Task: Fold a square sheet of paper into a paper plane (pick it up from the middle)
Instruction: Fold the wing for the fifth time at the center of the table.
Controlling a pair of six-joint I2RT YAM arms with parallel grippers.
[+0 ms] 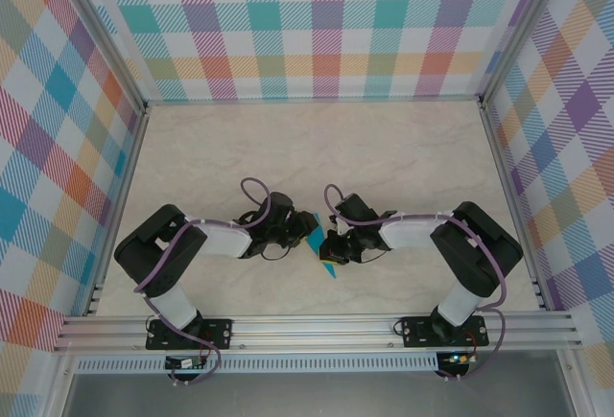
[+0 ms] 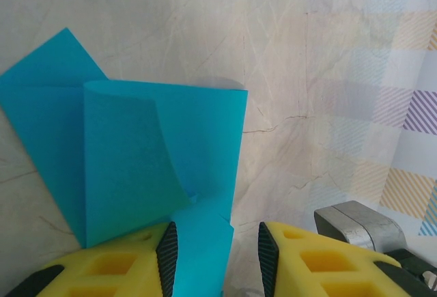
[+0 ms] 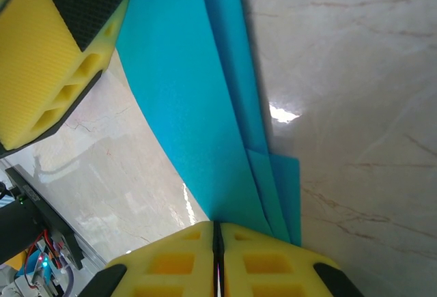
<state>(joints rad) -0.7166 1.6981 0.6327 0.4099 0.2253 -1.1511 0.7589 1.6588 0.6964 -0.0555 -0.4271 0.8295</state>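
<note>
The square sheet of paper [image 1: 316, 236] is teal-blue, partly folded into layers, and lying on the table between the two arms. In the left wrist view the sheet [image 2: 157, 153] curls over itself. A narrow part of it runs down between the fingers of my left gripper [image 2: 217, 259], which stands open, and the paper lies against the left pad. My right gripper [image 3: 217, 232] is shut, and the layered paper [image 3: 198, 106] comes out at its tips. The left gripper's yellow finger [image 3: 54, 51] shows at the upper left of the right wrist view.
Both grippers [image 1: 293, 233] [image 1: 333, 246] meet near the middle of the marble-patterned table [image 1: 317, 149], close to its near edge. Checked walls [image 1: 317, 24] close in the back and both sides. An aluminium rail [image 1: 317, 326] runs along the front.
</note>
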